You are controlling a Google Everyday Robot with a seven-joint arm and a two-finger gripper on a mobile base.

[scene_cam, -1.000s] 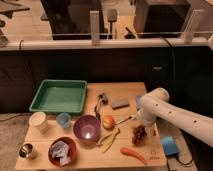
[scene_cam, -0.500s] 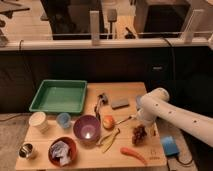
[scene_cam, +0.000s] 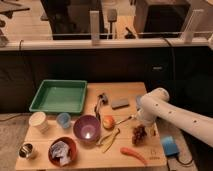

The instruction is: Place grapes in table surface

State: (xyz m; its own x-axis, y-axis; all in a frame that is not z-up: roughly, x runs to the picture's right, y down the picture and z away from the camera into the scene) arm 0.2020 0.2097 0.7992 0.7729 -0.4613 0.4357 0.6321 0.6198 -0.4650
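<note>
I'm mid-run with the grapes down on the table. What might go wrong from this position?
1. The grapes sit low under the gripper near the table's right side; loose berries might roll toward that edge.
2. The carrot and banana peel lie close by; the gripper could nudge them.
3. The apple and spoon sit just beside the arm, so a sideways retreat may knock them.

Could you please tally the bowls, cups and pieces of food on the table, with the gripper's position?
Bowls: 2, purple bowl, red bowl
Cups: 3
Food: 4, grapes, apple, carrot, banana
Total: 9
Gripper directly above the grapes.
</note>
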